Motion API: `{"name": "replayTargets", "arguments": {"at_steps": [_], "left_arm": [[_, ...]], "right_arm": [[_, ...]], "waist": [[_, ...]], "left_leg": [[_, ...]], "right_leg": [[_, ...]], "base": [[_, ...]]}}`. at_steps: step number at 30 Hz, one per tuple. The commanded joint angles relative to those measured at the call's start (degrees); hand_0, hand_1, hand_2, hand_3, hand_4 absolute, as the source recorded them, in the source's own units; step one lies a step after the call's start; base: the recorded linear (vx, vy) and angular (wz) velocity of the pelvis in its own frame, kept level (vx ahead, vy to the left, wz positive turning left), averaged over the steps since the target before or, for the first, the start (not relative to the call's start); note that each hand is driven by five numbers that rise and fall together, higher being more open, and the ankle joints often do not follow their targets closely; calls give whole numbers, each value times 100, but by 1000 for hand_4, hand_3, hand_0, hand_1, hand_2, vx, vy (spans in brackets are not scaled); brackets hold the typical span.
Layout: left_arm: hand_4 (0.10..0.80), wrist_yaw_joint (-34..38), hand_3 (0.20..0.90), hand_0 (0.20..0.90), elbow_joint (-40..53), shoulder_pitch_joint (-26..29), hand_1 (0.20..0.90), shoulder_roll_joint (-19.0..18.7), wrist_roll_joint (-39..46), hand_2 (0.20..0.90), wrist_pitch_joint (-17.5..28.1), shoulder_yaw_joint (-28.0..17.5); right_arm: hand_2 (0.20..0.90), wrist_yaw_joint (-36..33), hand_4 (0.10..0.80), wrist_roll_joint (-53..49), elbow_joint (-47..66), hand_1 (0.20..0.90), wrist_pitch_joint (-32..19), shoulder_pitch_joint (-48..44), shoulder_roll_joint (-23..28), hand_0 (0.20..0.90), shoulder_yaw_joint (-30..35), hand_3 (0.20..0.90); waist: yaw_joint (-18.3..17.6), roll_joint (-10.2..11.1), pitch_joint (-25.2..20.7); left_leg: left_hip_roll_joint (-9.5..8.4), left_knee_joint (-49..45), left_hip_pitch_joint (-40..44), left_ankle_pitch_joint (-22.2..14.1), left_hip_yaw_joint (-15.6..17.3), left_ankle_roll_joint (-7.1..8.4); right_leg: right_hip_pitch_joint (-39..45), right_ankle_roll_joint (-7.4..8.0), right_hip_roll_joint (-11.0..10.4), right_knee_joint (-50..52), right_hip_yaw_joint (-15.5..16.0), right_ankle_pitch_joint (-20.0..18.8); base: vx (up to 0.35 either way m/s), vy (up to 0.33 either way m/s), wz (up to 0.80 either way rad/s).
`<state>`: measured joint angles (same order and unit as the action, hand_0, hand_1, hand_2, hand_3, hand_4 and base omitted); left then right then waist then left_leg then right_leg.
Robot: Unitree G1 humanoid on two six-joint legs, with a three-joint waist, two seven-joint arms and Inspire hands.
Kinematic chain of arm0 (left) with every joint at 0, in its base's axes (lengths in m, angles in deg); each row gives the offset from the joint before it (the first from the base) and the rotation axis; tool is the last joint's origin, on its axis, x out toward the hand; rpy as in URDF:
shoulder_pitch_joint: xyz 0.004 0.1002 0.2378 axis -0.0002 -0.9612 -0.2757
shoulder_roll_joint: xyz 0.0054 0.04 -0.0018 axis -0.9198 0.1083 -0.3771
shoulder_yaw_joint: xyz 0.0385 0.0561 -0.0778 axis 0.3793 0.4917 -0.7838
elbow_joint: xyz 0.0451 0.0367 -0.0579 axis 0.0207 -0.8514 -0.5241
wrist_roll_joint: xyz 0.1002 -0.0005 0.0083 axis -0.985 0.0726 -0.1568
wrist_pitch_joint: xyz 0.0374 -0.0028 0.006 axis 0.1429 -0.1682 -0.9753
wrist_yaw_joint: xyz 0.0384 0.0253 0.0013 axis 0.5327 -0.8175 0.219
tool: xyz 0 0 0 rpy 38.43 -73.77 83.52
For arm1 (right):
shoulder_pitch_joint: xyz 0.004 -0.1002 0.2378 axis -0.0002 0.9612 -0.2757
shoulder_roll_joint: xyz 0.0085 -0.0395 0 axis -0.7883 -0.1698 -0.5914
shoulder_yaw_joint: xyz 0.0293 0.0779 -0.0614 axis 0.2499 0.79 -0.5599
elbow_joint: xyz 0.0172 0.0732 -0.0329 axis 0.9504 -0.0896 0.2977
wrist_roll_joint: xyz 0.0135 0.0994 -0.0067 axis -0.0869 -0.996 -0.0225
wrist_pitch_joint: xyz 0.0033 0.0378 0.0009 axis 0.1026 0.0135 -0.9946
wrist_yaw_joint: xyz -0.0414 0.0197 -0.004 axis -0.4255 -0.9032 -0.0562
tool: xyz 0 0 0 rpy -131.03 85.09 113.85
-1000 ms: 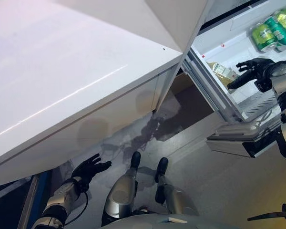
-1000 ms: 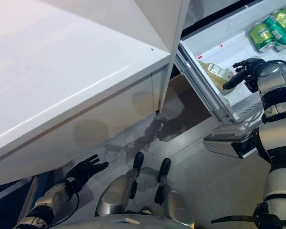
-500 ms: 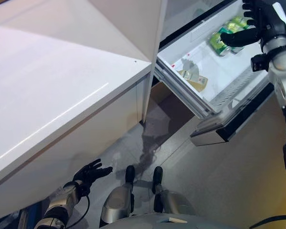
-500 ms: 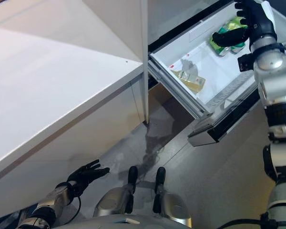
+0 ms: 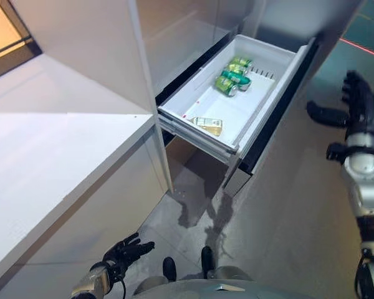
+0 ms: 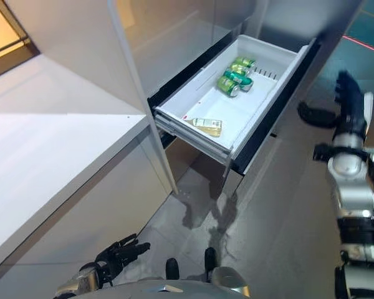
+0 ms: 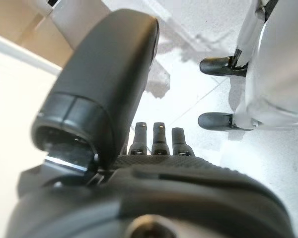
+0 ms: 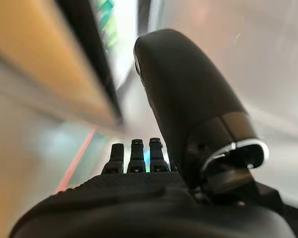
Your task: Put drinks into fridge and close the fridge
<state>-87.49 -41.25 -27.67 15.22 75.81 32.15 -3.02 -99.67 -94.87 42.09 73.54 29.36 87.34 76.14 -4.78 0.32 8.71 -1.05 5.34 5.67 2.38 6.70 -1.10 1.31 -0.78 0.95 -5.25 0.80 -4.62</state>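
Four green cans [image 5: 234,75] and a bottle [image 5: 207,125] are seen lying in the fridge drawer [image 5: 271,93], which stands pulled out. The right hand [image 5: 360,103], fingers spread and empty, is held beside the drawer's front – a flat, square push is advised. The left hand [image 5: 126,254] hangs low, fingers spread and empty.

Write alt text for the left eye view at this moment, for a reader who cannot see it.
A white fridge drawer stands pulled open, holding green cans at its far end and a small bottle lying nearer the front. The robot's right hand hangs open beside the drawer front, touching nothing; the left hand is open, low by the white counter.
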Motion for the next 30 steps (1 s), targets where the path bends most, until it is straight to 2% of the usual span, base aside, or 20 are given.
{"name": "replayTargets", "arguments": {"at_steps": [1, 8, 11, 17, 26, 30], "left_arm": [[800, 178, 900, 900, -464, 9, 900, -169, -152, 900, 87, 32], [800, 313, 900, 900, -664, -16, 900, -83, -147, 900, -123, -59], [800, 425, 900, 900, -698, -68, 900, -5, -120, 900, -140, -41], [800, 686, 900, 900, -614, 57, 900, 29, -66, 900, -229, 97], [800, 950, 900, 900, -644, 649, 900, -41, 173, 900, -201, 460], [800, 919, 900, 900, -704, 698, 900, -17, 143, 900, -187, 503]], "right_arm": [[900, -37, 800, -140, 184, 900, -761, -36, -159, 900, 302, 900], [900, 272, 800, -90, -397, 900, -874, 259, -624, 900, -35, 900], [900, 659, 800, -43, -434, 900, -926, 305, -725, 900, -283, 900], [900, 731, 800, 46, -283, 900, -984, 233, -910, 900, -851, 900], [900, 590, 800, 7, -722, 900, -587, -1307, -780, 900, -1750, 900], [900, 608, 800, 86, -871, 900, -482, -1761, -795, 900, -2010, 900]], "waist": [[38, 24, -451], [0, -22, -278], [-1, -38, -125], [55, -32, 151], [372, -87, 755], [439, -127, 865]], "left_leg": [[-102, -327, 129, -787, -51, -133], [-192, -1032, 218, -1148, -193, -255], [-257, -1606, 109, -1393, -270, -288], [-330, -2305, -341, -1627, -342, -385], [-453, -3735, -1573, -1936, -506, -465], [-461, -3887, -1678, -1926, -536, -426]], "right_leg": [[101, 469, -286, 716, 154, 621], [214, 308, -316, 1314, 217, 943], [191, 206, -374, 1754, 296, 1189], [-77, 73, -449, 2308, 330, 1448], [-962, -210, -662, 3614, 523, 1792], [-1044, -234, -708, 3793, 536, 1818]], "base": [[96, -39, -14], [135, -30, -1], [179, 2, 3], [23, -14, 16], [-96, 19, 14], [49, 42, 7]]}}
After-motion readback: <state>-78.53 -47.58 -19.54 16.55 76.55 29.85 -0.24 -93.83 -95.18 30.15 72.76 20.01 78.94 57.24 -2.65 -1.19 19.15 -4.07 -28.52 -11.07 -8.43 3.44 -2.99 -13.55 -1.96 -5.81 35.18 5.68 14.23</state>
